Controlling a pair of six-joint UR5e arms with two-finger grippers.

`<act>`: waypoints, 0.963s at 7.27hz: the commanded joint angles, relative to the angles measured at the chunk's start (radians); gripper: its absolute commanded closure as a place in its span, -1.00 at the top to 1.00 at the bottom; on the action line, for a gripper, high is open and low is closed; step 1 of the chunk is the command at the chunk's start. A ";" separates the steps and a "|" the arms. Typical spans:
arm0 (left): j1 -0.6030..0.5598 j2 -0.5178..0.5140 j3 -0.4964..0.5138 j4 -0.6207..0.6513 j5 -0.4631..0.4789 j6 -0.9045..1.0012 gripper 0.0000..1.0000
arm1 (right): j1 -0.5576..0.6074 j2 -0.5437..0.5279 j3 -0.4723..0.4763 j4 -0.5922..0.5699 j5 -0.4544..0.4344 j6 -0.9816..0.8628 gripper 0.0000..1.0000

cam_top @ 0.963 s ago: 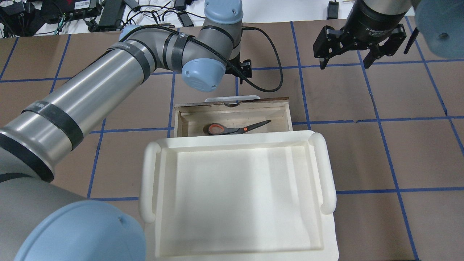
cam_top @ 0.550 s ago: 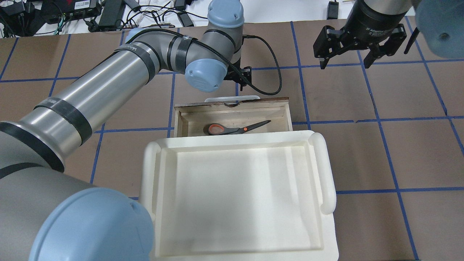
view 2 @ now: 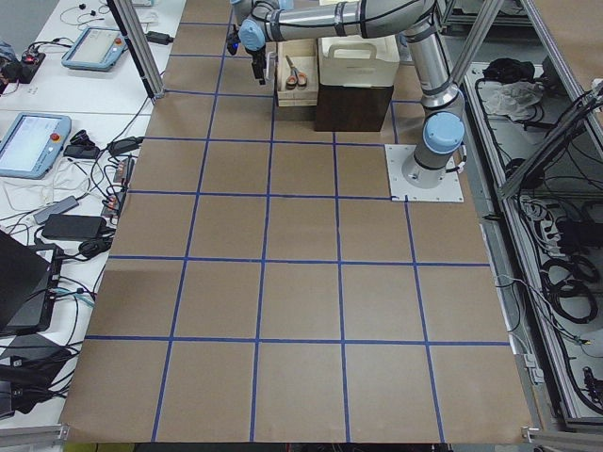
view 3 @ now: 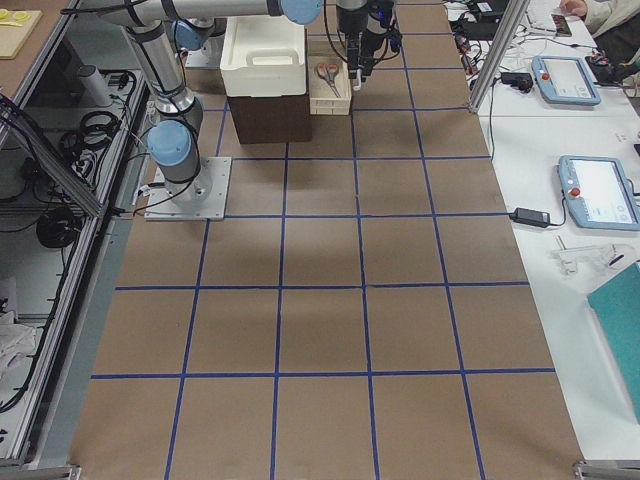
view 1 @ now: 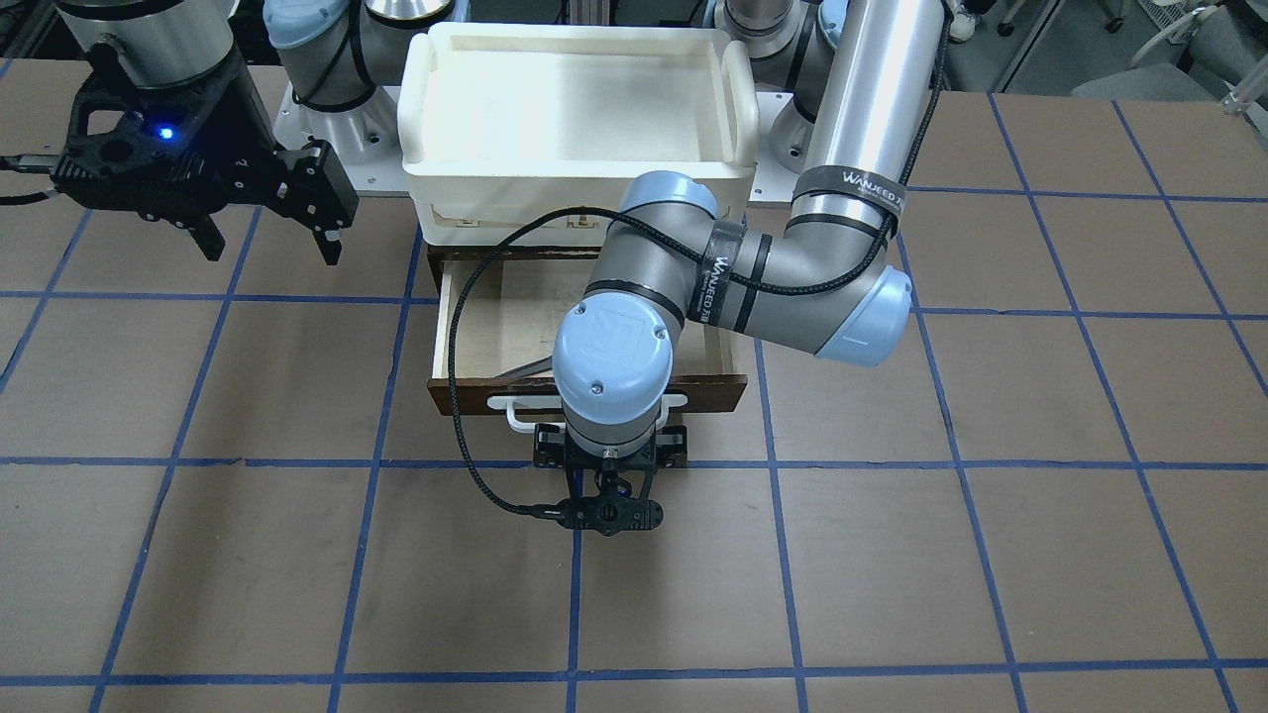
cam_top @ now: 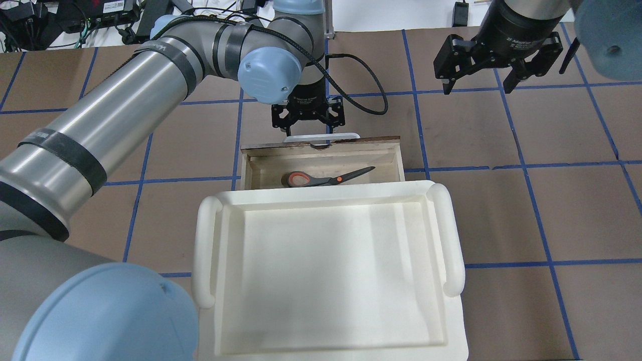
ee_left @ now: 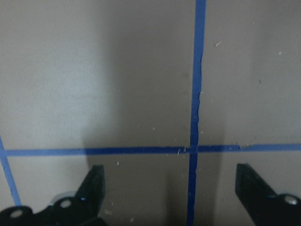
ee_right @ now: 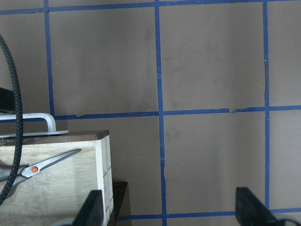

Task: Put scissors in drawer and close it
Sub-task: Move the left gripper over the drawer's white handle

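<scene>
The scissors (cam_top: 328, 177), grey handles lined orange, lie flat inside the open drawer (cam_top: 321, 142), blades pointing right. They also show in the right wrist view (ee_right: 42, 165). The drawer's white bar handle (cam_top: 321, 136) faces away from the robot. My left gripper (cam_top: 308, 126) points down just beyond that handle. It is open and empty, with only taped table between its fingers (ee_left: 91, 188). My right gripper (cam_top: 476, 89) hangs open and empty over the table, far right of the drawer. In the front-facing view my left wrist hides most of the scissors.
A large white plastic tray (cam_top: 321, 193) with side handles sits on top of the cabinet, above the drawer's rear part. Brown table panels with blue tape lines (cam_top: 521, 165) surround it. Cables and power bricks (cam_top: 150, 20) lie beyond the far table edge.
My left wrist has turned and shifted slightly, its gripper now pointing down just beyond the drawer handle. The scissors, the drawer and the right gripper have not moved.
</scene>
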 commanded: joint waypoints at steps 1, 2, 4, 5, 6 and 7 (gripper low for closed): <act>0.000 0.056 0.002 -0.055 -0.015 -0.034 0.99 | -0.001 0.000 0.000 -0.001 0.000 0.000 1.00; 0.003 0.050 0.000 -0.050 -0.012 -0.036 0.99 | 0.001 0.000 0.000 -0.003 0.000 0.000 1.00; 0.005 0.028 -0.001 0.046 0.019 -0.028 0.99 | 0.001 0.000 0.000 -0.003 0.000 0.000 1.00; 0.003 0.013 -0.007 0.147 0.068 -0.031 0.99 | 0.001 0.000 0.000 -0.005 0.000 0.000 1.00; 0.000 -0.005 -0.015 0.168 0.070 -0.037 0.99 | 0.001 0.000 0.000 -0.005 0.000 0.000 1.00; -0.004 -0.027 -0.023 0.166 0.067 -0.039 0.99 | 0.001 0.000 0.000 -0.005 0.000 0.000 1.00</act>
